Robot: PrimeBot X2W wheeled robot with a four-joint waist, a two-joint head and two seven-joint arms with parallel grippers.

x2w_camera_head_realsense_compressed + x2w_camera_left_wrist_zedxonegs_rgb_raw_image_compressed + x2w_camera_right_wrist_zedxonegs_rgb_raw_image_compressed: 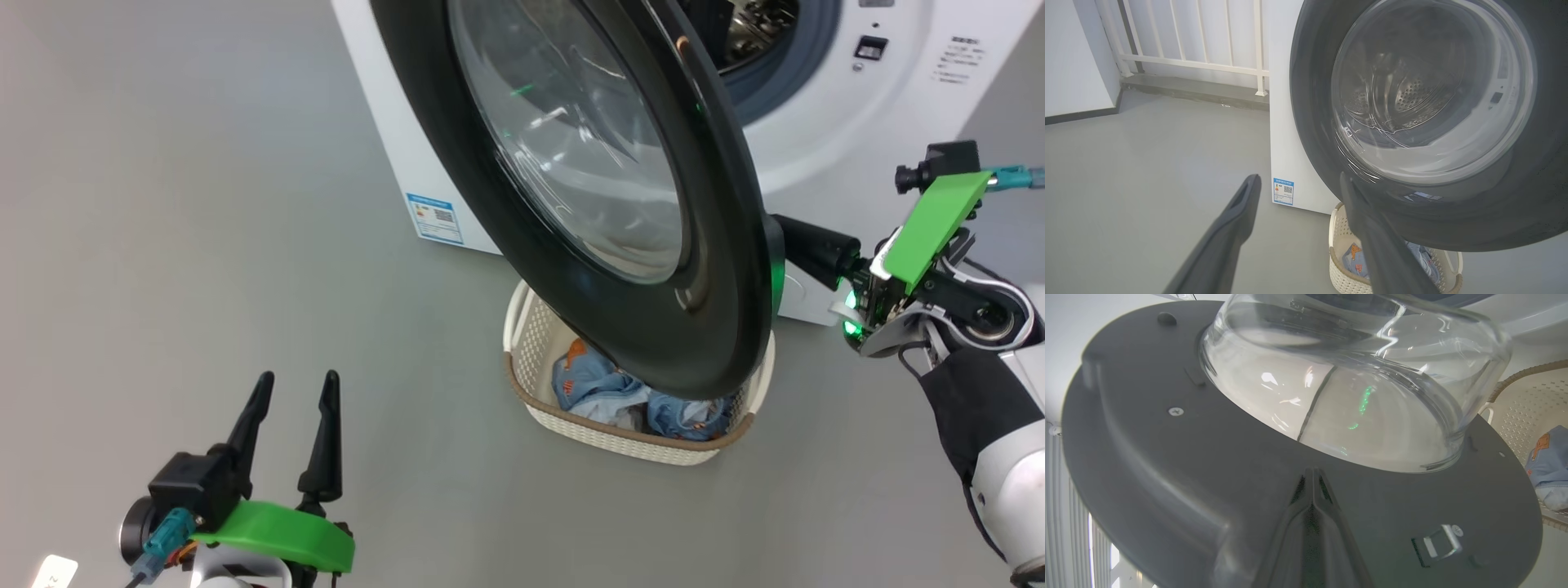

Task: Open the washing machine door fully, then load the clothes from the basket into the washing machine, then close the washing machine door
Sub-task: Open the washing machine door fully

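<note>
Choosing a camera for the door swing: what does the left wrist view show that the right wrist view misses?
Left wrist view: the washing machine door from outside, the blue label on the washing machine, a railing, the open left claw. Right wrist view: the door's inner face, its latch, the shut right claw. Shared: the glass window, the basket, the clothes.

Left gripper splayed; right gripper seemingly pinched closed.

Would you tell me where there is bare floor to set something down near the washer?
The grey floor left of the washing machine and basket lies bare, up to the left gripper. It is crowded at the basket: the door hangs over the clothes.
</note>
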